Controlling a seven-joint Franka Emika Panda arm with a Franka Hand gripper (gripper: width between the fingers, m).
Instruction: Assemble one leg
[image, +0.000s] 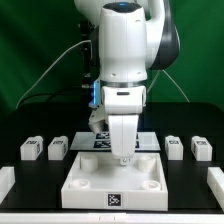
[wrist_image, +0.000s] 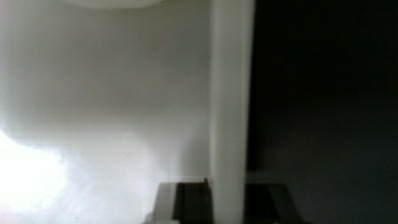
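The wide white tray part (image: 90, 185) lies at the front middle of the black table. My gripper (image: 124, 158) points straight down at its back rim. In the wrist view the gripper (wrist_image: 228, 192) straddles the raised rim (wrist_image: 228, 90), with a dark finger (wrist_image: 187, 205) tight against each side, shut on it. Four small white legs lie in a row: two at the exterior view's left (image: 28, 150) (image: 58, 147) and two at its right (image: 174, 146) (image: 201, 149). None is touched.
The marker board (image: 146, 141) lies flat just behind the tray part, partly hidden by the arm. White blocks stand at the table's front corners, left (image: 6, 181) and right (image: 214, 181). A green curtain hangs behind.
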